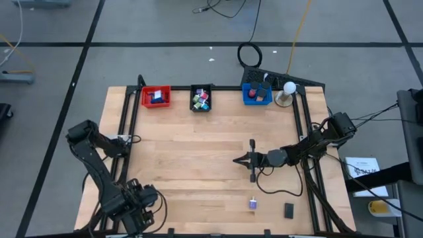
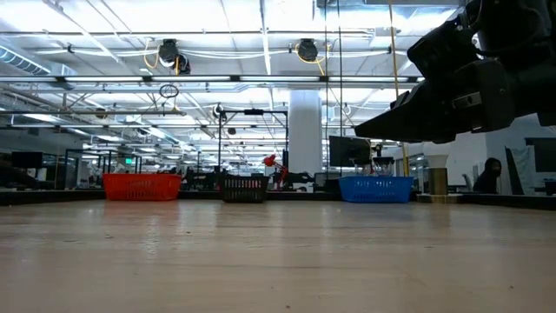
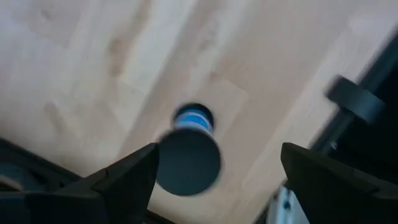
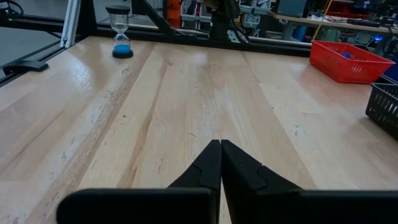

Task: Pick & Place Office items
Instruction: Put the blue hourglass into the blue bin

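1. Ceiling strip lights [image 2: 217, 35] flood the hall behind my table [image 1: 198, 172]; everything is bright and even.
2. From above, my arms cast only faint, soft shadows on the pale wood.
3. At table height, the near wood is blurred, and my right arm [image 2: 469, 74] is a dark silhouette against the lit hall.
4. My left wrist picture is smeared: the hourglass [image 3: 189, 152] and my fingers [image 3: 124, 180] look soft.
5. My right wrist picture is crisp, with mild sheen on the boards.

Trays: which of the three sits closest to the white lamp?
The blue tray. It is the rightmost in the back row, right beside the lamp; the black tray is in the middle and the red tray is farthest left.
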### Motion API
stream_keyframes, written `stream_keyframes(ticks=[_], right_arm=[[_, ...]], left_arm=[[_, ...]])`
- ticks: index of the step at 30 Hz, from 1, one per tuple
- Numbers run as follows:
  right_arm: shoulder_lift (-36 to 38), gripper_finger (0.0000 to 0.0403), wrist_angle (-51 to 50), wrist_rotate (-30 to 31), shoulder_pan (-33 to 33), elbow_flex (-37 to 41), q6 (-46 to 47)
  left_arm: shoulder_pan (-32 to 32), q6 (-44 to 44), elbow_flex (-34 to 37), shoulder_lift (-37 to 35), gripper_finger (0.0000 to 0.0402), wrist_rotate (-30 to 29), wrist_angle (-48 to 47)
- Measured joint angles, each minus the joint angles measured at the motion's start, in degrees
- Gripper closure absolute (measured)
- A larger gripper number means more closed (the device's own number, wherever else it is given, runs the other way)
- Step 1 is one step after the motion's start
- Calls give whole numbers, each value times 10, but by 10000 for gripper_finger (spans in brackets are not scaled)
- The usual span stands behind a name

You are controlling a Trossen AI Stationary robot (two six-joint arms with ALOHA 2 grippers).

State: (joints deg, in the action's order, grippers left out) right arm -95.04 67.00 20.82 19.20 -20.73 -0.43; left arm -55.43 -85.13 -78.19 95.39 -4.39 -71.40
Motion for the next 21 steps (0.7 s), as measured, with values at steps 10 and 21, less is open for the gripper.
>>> stream_keyframes(ticks=[10,21], right_arm=[[0,401,0,0,0,0,0],[0,402,0,0,0,0,0]], left_arm=[[9,-39,0,0,57,14,-44],[-14,-37,1,25,57,14,-40]])
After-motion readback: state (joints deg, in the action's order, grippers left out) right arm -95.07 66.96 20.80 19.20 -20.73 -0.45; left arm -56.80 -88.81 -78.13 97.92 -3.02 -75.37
